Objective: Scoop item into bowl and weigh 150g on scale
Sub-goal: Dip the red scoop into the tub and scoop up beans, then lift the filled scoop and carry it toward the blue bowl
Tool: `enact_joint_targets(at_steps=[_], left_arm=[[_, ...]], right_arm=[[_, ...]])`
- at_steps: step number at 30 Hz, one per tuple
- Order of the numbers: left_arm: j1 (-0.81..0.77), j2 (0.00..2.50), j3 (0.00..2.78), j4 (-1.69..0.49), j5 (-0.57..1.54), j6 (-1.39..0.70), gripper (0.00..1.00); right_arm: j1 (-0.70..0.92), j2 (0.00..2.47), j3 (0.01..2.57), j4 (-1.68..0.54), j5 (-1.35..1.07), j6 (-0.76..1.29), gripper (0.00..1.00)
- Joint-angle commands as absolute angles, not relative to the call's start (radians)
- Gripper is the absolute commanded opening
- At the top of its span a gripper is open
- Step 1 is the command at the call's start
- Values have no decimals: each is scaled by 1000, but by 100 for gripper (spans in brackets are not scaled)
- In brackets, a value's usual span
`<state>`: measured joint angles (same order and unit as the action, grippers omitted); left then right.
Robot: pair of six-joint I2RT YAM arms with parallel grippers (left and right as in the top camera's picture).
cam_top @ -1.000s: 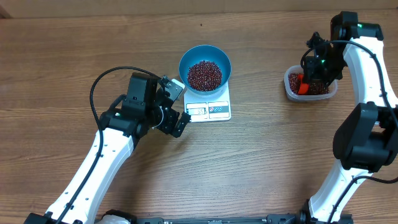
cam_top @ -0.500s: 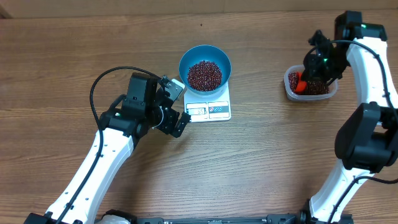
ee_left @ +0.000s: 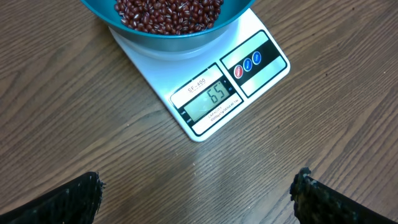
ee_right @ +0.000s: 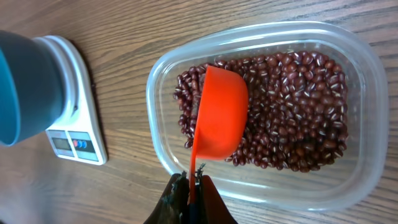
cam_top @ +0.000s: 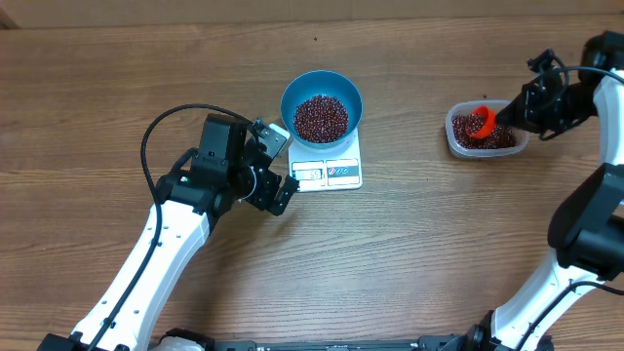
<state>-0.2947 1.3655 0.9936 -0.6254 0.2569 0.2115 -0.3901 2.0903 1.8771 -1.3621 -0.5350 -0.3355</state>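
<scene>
glossy bowl (ee_left: 174,42), smooth plastic scale (ee_left: 205,81), clear plastic tub (ee_right: 364,62), matt wood-grain table (ee_left: 93,124).

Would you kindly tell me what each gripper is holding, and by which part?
The right gripper grips the orange scoop by the end of its handle; the left gripper is open and holds nothing.

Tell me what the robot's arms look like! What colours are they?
Both arms are white tubes with chunky black joints. The left arm has a thin black cable looping beside it. The right arm has a big black elbow. The left gripper and right gripper have dark, rough-edged fingers.
</scene>
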Motion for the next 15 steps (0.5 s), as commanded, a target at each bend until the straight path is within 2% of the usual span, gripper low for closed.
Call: enact_joint_targets(at_steps=[1,15], left_arm=[[-294,1373,992,-625,258,202,100],[-294,1373,992,-625,259,202,100]], right_arm=[[-430,2090,1871,-1377,-636,-401,4],[-565,2090,1871,-1461,-935,-559,4]])
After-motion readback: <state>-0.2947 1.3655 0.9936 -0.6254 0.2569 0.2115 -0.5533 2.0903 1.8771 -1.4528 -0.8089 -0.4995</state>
